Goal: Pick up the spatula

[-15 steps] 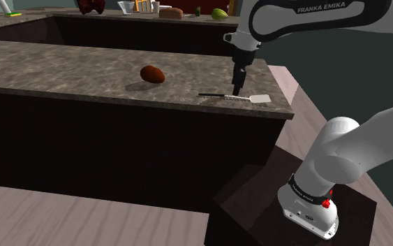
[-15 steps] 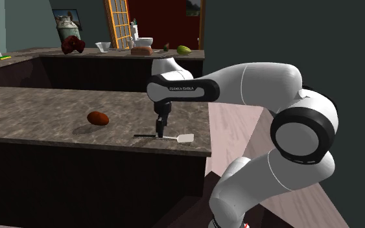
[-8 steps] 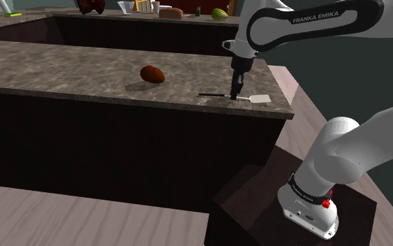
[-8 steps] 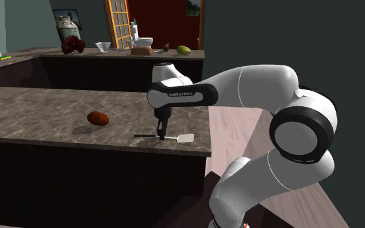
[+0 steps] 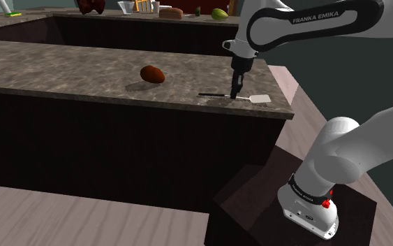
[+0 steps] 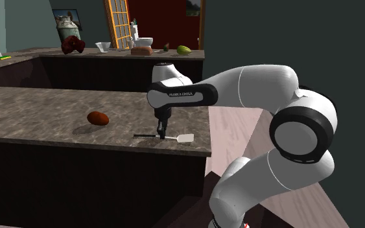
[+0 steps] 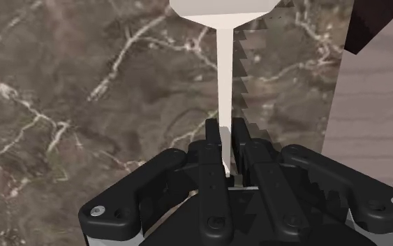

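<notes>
Brown marbled stone forms the counter (image 5: pixel 62 63) in the shoulder view. The spatula (image 5: pixel 258 98) lies flat on it near the corner closest to the stand (image 5: pixel 257 210), with its black handle pointing toward the view's left and its pale blade toward the right. The tool (image 5: pixel 235 94) comes straight down onto the spatula's middle, between handle and blade. A brown rounded thing (image 5: pixel 152 73) sits well apart toward the view's left, with bare stone between it and the spatula. On the far counter (image 5: pixel 104 21) stands a pale bowl (image 5: pixel 125 6); I cannot tell what is in it. A green thing (image 5: pixel 220 13) lies further along that same surface.

From the second exterior view, the spatula (image 6: pixel 186 138) rests close to the counter's (image 6: pixel 32 107) near edge. The tool (image 6: pixel 161 134) stands upright on it where the handle ends. The brown rounded thing (image 6: pixel 98 118) lies off to this view's left. The bowl (image 6: pixel 102 46) and the green thing (image 6: pixel 183 49) stand on the far counter (image 6: pixel 109 58), away from the arm.

Through the wrist view, the tool (image 7: pixel 226 133) is clamped on the spatula's (image 7: pixel 225 77) thin pale shaft. One of the fingers (image 7: pixel 214 136) presses on each side, and the blade lies ahead of the tips. The spatula rests on the counter (image 7: pixel 83 84), and wooden floor (image 7: pixel 369 91) shows past the counter's edge.
</notes>
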You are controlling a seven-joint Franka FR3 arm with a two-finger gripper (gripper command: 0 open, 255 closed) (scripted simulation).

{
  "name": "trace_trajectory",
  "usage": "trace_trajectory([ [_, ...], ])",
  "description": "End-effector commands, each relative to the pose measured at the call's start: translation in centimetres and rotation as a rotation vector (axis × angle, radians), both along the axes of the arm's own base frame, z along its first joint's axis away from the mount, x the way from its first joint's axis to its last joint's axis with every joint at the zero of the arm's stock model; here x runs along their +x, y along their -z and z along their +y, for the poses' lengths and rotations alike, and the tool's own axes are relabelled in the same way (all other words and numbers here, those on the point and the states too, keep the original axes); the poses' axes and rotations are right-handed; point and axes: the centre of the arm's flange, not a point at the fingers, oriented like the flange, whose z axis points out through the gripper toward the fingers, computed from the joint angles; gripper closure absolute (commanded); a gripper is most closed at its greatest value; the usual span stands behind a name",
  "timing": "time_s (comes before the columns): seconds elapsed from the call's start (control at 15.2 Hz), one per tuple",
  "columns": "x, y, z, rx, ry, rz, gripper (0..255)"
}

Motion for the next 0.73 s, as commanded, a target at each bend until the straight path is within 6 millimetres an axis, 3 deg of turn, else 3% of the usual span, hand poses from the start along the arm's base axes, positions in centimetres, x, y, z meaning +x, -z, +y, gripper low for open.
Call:
trace_trajectory([
  [0.0, 0.0, -0.6, 0.0, 0.000, 0.000, 0.000, 255],
  [0.66, 0.0, -5.9, 0.0, 0.000, 0.000, 0.000, 255],
])
